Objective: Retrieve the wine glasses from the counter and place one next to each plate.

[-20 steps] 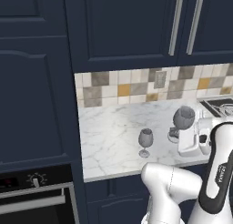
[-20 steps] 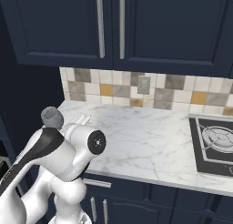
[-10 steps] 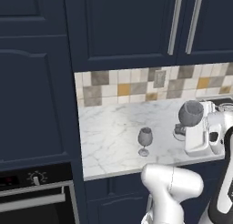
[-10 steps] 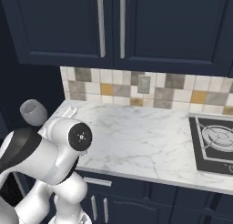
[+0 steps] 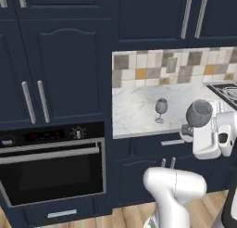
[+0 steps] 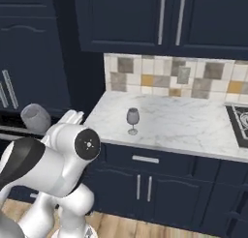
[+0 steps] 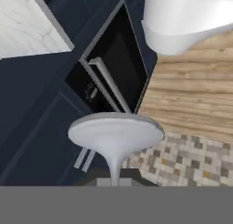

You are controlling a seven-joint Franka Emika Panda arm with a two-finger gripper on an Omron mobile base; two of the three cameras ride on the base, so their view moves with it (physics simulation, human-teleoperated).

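I see my gripper (image 5: pixel 192 130) closed tight on the stem of one glass (image 5: pixel 199 113), held off the counter (image 5: pixel 139 112), out past its front edge. The other glass (image 5: pixel 160 106) stands upright on the counter, empty. No writing I can read.

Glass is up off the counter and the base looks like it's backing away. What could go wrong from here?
1. The gripper pinches the held wine glass only by its thin stem, away from the counter; in the hand view the foot hangs over the wooden floor, so a slip likely means a drop.
2. The bowl sticks out beyond the hand, so a wide swing could clip the oven or cabinets.
3. The second wine glass stands near the counter's front edge; a careless return reach could topple it.
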